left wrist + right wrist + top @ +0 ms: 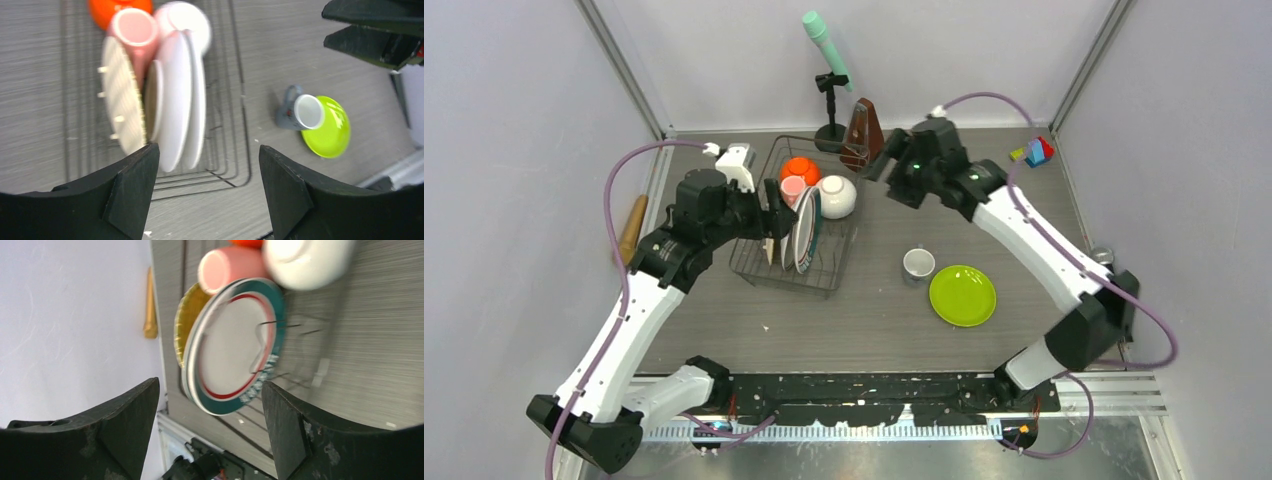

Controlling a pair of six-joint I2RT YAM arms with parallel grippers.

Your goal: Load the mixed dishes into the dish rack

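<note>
The dish rack [829,268] already holds the orange bowl [800,168], pink mug [792,187], white bowl [837,196], tan woven plate [121,97] and white plates [806,232]. The left gripper [206,165] and right gripper [210,395] hang by the rack, jaws wide apart and empty. The small grey-blue cup [918,265] and lime-green plate [962,295] sit just beside each other on the bench [864,320], right of the rack. This looks like a gap between loads. The right arm is nearer, so it likely needs to descend onto the cup's rim next.
</note>
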